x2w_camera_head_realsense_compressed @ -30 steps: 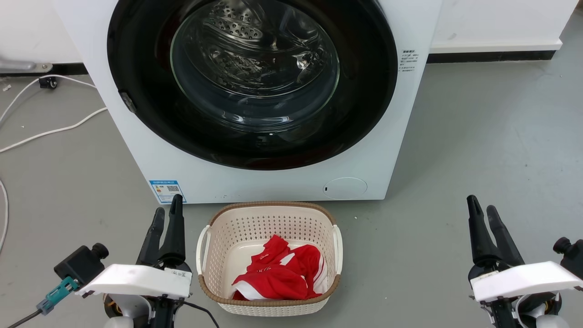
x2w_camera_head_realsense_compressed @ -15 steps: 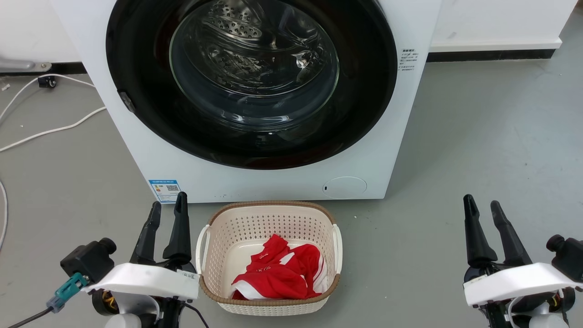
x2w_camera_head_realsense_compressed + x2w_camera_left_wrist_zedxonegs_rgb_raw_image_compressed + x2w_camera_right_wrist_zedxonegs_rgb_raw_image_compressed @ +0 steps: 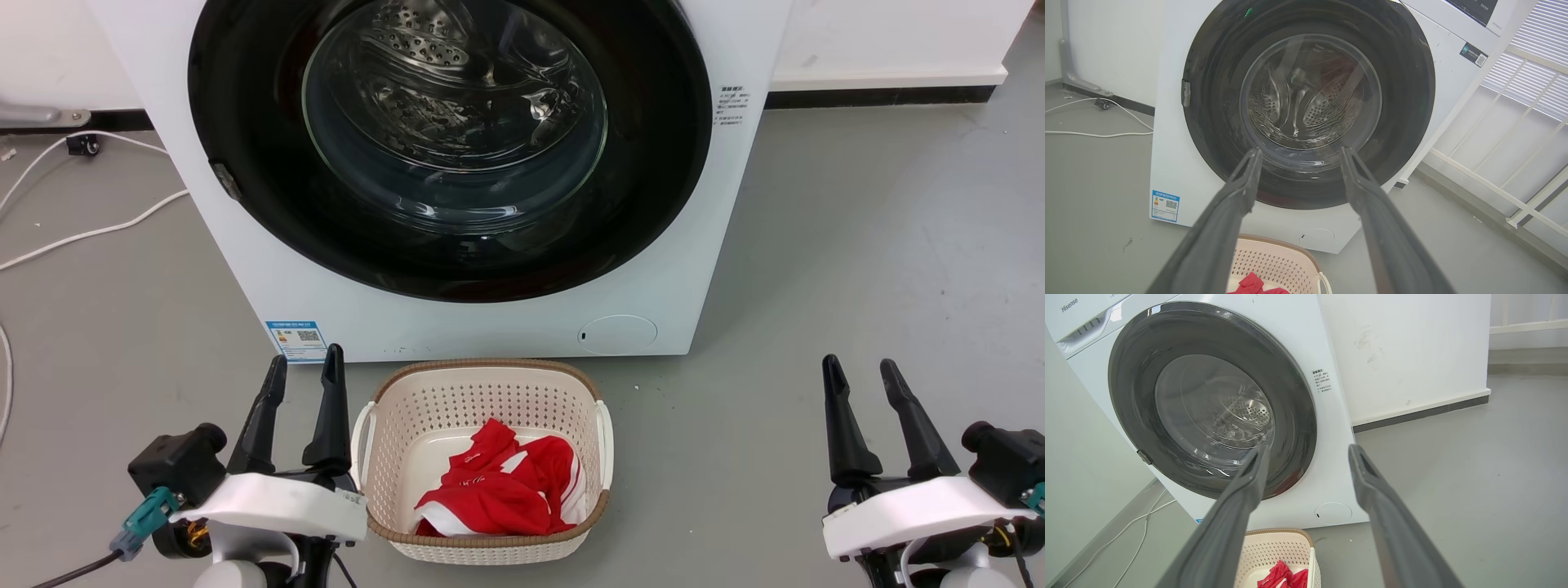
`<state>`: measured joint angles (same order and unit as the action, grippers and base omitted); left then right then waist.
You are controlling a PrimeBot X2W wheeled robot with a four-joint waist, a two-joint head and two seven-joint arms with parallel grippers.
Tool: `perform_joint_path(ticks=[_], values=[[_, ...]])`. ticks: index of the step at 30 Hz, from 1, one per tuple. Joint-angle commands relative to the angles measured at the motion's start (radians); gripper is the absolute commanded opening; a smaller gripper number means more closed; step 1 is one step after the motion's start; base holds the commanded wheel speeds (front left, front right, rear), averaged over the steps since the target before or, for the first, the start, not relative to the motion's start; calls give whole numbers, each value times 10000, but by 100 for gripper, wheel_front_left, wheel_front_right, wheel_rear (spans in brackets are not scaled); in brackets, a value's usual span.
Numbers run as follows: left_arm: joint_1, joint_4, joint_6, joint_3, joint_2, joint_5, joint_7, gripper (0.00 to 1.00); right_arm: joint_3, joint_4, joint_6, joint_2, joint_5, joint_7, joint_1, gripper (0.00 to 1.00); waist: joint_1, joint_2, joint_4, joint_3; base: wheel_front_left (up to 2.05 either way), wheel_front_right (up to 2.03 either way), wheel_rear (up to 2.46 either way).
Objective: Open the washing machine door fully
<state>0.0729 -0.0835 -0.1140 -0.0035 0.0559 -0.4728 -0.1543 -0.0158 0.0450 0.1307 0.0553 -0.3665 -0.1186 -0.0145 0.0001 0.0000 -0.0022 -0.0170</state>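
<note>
At the near edge of the head view, the left claw (image 3: 306,356) sits at 7 o'clock and the right claw (image 3: 859,362) at 5 o'clock. Both have their fingers spread, hold nothing, and are well apart from the machine. Between them at 6 o'clock a cream perforated basket (image 3: 482,365) stands on the floor just before the washer, with a crumpled red-and-white garment (image 3: 490,494) in it. Beyond, toward 12 o'clock, the washing machine door (image 3: 449,147) lies shut, flush with the white front; the steel drum (image 3: 416,41) behind its glass looks empty. The task seems at its start, with the reach not yet made. A small grey tab (image 3: 227,181) at the door's 9 o'clock rim looks like the catch, so the next move likely calls for the left claw to reach that edge and pull outward.
</note>
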Motion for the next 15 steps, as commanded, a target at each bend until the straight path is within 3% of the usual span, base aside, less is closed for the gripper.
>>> perform_joint_path(ticks=[1, 15], values=[[151, 97, 57, -21, 61, 301, -117, 100, 24, -159, 0, -26, 378, -84, 18, 100, -1, 0, -2, -2, 0, 0, 0], [179, 140, 159, -125, 63, 1584, -417, 100, 86, -337, 0, -39, 1734, -87, 78, 100, -1, 0, -6, -100, 0, 0, 0]])
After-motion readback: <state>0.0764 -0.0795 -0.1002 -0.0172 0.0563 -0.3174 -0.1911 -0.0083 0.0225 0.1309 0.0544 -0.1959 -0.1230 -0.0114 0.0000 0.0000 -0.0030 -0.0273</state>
